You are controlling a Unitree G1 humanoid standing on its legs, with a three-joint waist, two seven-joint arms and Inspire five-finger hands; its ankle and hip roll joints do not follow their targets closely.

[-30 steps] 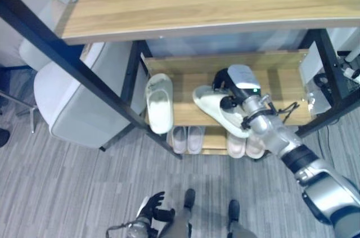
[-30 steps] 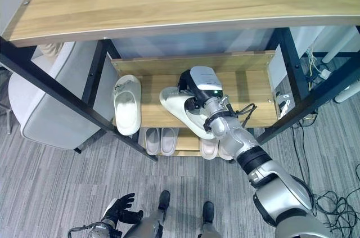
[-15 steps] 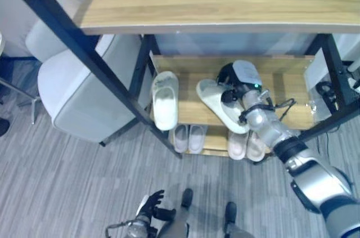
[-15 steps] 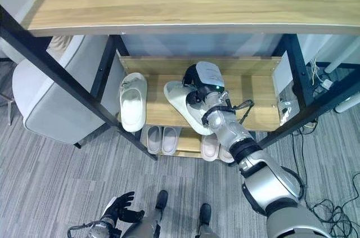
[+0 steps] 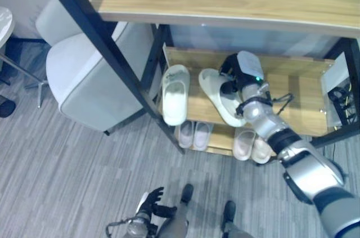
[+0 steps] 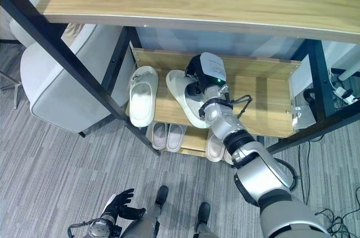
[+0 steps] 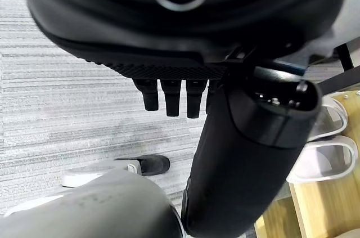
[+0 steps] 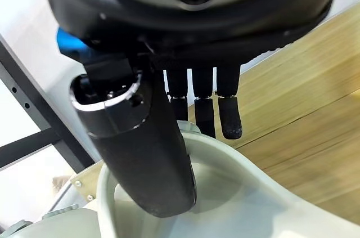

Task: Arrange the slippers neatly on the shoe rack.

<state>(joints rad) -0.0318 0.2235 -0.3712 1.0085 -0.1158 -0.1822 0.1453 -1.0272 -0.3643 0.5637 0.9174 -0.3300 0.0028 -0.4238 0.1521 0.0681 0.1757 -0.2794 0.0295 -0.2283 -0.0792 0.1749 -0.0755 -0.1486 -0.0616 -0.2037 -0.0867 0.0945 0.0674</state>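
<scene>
The right hand (image 6: 201,75) is on the middle shelf (image 6: 264,103) of the rack (image 5: 112,52), and the slipper (image 6: 188,103) it works on lies right under and in front of it, on that shelf. Its thumb (image 8: 143,148) lies down inside the slipper's footbed while its fingers (image 8: 205,108) reach over the far rim toward the shelf boards, so the hand pinches the slipper's edge in a narrow grip; I judge it a hold, though how firmly the fingers bear on the outside cannot be told. The slipper's long axis runs slantwise: its toe end points toward the robot and off the shelf's front edge, its heel end under the hand, angled away from the second slipper (image 6: 143,94), which lies just beside it on the hand's left and sits nearly square to the shelf. The coming move, as I judge it, turns on that skew: the held slipper needs its toe swung round until it lies parallel to its mate and fully on the boards. Two more pairs (image 6: 166,135) rest on the shelf below. The left hand (image 5: 151,207) hangs low near the floor, well apart from the rack, fingers loosely spread and holding nothing, so the right is plainly the nearer.
</scene>
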